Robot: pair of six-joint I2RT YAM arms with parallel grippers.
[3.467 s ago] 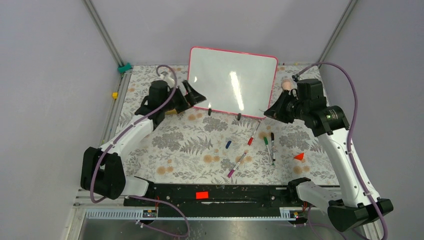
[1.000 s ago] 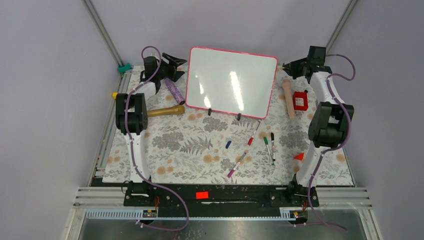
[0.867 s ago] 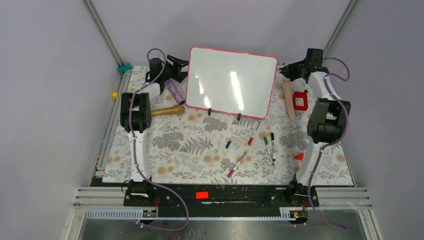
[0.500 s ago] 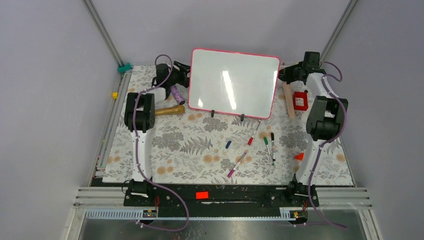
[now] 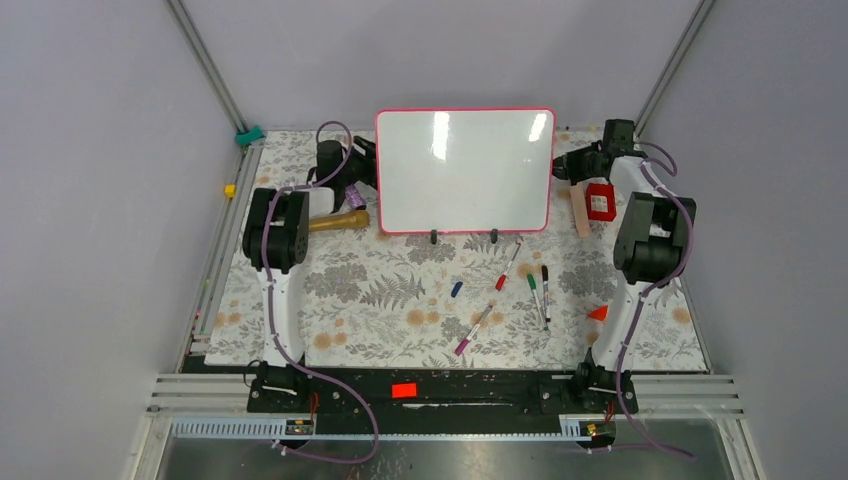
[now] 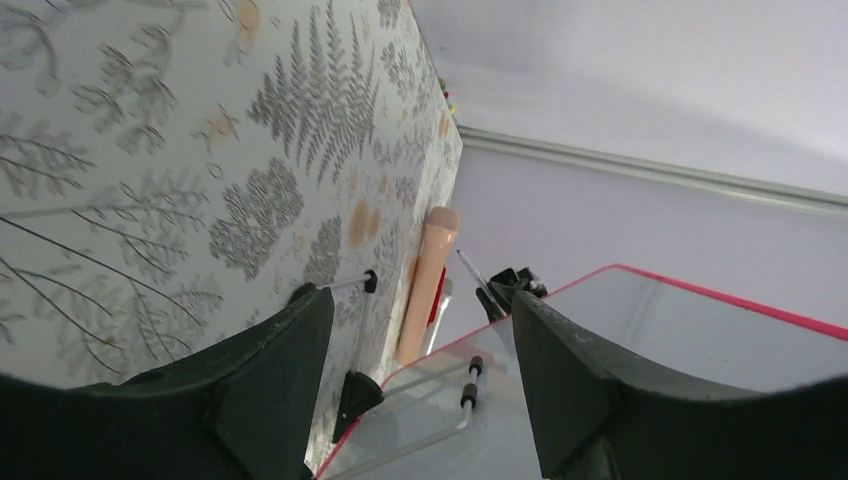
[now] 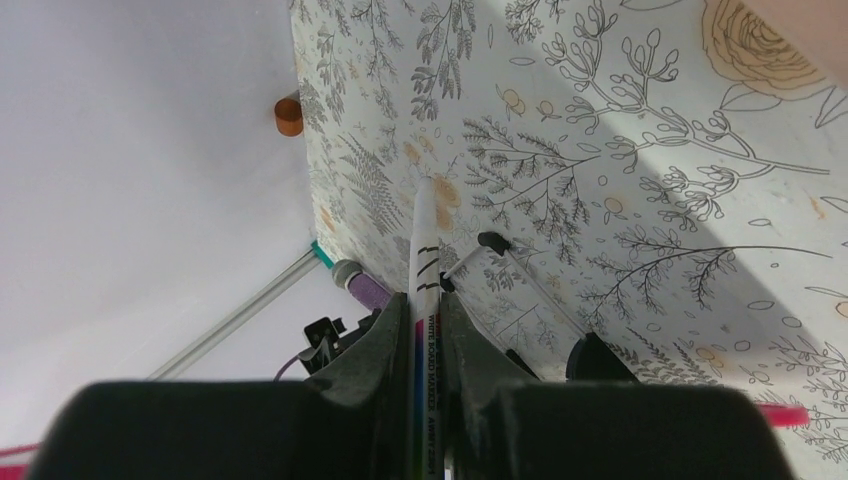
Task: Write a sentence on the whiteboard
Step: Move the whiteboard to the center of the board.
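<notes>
L gripper (image 6: 420, 310): mine, at the board's L edge, jaws partly open. The pink rim runs between my fingers in the wrist cam, but can't tell if either pad touches it. No grip yet, I'd say.
Gold handle (image 5: 335, 221): lying on the floral table (image 5: 300, 300) just beside my L arm. Ignoring it.
Whiteboard (image 5: 465, 170): back-centre of the table, standing on its two black clip feet (image 5: 433, 237), between my two grippers.
Sentence: none visible. The face looks blank, only lamp glare near the top, so writing hasn't begun imo.
Board feel: probably light, stiff and thin. The glossy face is slick and the feet are small, so I expect it'll rock or skid back once a pen tip pushes on it.
Where to hold: L side rim, about mid-height, pads across front and back. Keep off the writing area.
Loose pens (image 5: 538, 296): several scattered in front of the board, well apart from both grippers.
R gripper (image 7: 425, 300): mine, off the board's R edge, clamped tight on a white marker (image 7: 424, 225).
Marker feel: slim, smooth barrel that could twist in the pinch if pressed hard. Capped or not, can't tell.
Next call: steady the board w/ L first, then bring the tip in lightly.
</notes>
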